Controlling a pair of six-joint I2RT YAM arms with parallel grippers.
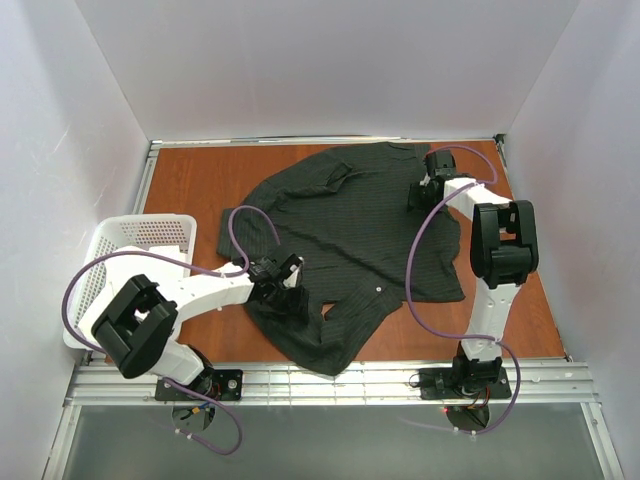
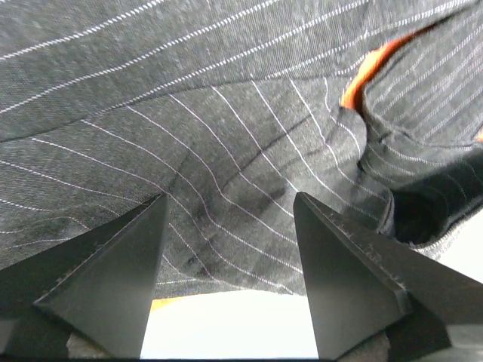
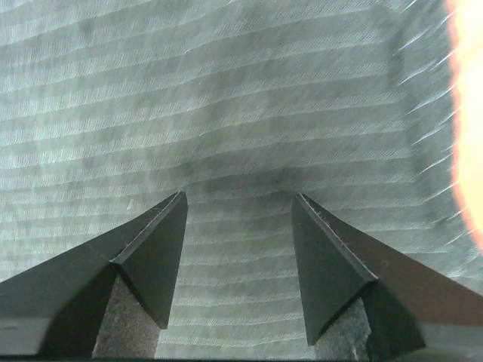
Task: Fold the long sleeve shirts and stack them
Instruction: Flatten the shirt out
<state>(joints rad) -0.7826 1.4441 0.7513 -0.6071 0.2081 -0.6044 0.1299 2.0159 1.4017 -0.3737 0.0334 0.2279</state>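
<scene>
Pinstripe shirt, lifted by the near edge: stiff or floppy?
Probably floppy: the shirt lies rumpled, creases fanning ahead of the left tool. Pushed, it would likely bunch rather than slide whole. Thin weave suggests light.

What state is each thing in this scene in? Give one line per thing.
Shirt: unfolded, spread out flat but rumpled.
Left gripper: open, fingers apart at the shirt's near-left fabric.
Right gripper: open, fingers apart over the shirt's far-right fabric.
Basket: upright, standing left of the shirt.
</scene>
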